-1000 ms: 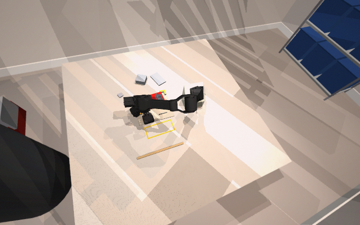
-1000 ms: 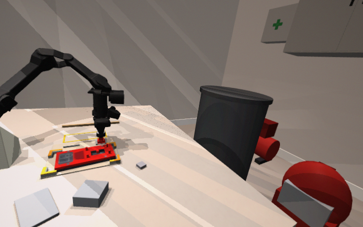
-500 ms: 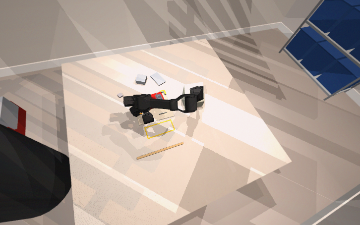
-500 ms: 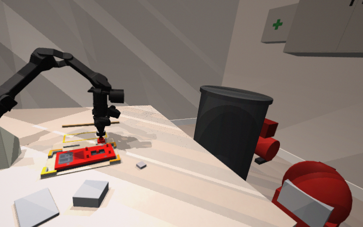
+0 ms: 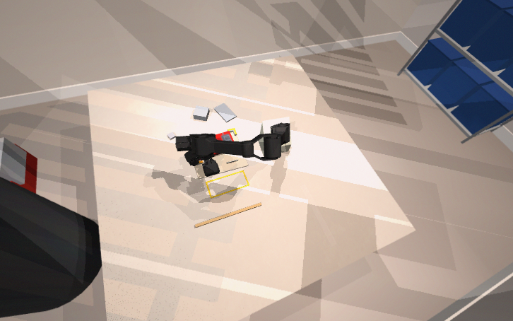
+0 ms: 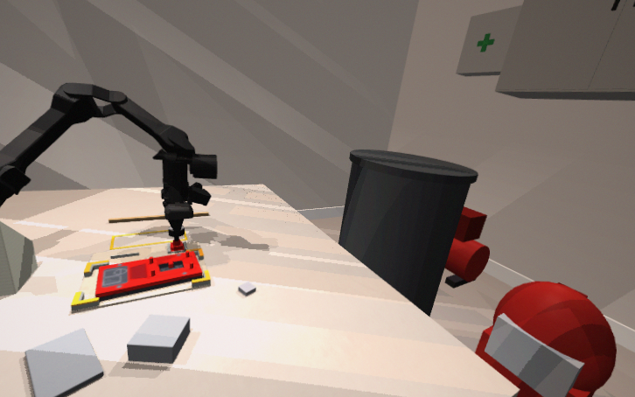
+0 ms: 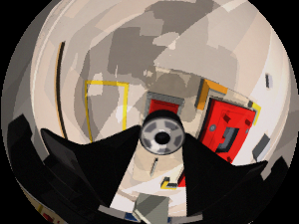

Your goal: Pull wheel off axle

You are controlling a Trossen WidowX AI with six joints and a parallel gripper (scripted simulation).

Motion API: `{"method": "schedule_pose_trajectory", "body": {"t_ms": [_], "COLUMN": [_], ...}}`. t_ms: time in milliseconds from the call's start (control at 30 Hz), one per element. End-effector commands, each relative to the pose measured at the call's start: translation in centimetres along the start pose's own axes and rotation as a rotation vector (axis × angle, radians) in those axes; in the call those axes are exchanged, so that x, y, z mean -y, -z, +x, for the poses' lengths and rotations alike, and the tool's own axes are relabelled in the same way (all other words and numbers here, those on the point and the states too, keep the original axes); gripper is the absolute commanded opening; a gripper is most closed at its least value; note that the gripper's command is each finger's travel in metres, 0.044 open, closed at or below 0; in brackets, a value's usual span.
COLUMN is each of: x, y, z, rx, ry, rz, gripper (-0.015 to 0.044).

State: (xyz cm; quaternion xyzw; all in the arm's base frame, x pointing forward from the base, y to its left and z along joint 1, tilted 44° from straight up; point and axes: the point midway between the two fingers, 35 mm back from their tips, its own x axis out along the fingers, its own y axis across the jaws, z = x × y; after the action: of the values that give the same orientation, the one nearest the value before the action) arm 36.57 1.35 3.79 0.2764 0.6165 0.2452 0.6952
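Note:
My gripper (image 6: 176, 233) (image 7: 162, 133) is shut on the wheel, pointing straight down. The wheel (image 7: 149, 141), grey-spoked with a black tyre and a dark hub, sits between the fingertips, just above the small red block (image 6: 176, 246) (image 7: 164, 106) on its grey base. The axle is hidden under the wheel, and I cannot tell whether it is still inside the hub. The marked area, a yellow outline (image 5: 246, 177) (image 6: 135, 246) (image 7: 106, 83), lies flat beside the red block, left of the wheel in the wrist view. In the top view the arm hides the fingertips.
A red board (image 6: 140, 271) (image 7: 239, 114) stands close beside the red block, between yellow corner pieces. A wooden strip (image 5: 227, 215) (image 6: 136, 219) lies beyond the outline. A grey block (image 5: 201, 112) (image 6: 154, 334), a flat plate (image 5: 225, 112) (image 6: 63, 362) and a small piece (image 5: 171, 135) (image 6: 247, 288) lie on the board's other side.

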Motion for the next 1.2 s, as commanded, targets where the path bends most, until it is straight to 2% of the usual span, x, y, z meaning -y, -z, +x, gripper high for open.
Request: {"method": "schedule_pose_trajectory", "body": {"t_ms": [0,1167], "x": [-0.1,-0.1], "y": [-0.1,0.0], "z": [-0.5,-1.9], "rx": [0.008,0.009], "ry": [0.001,0.0], "rz": [-0.005,-0.003], "gripper": [0.0,0.0]}}
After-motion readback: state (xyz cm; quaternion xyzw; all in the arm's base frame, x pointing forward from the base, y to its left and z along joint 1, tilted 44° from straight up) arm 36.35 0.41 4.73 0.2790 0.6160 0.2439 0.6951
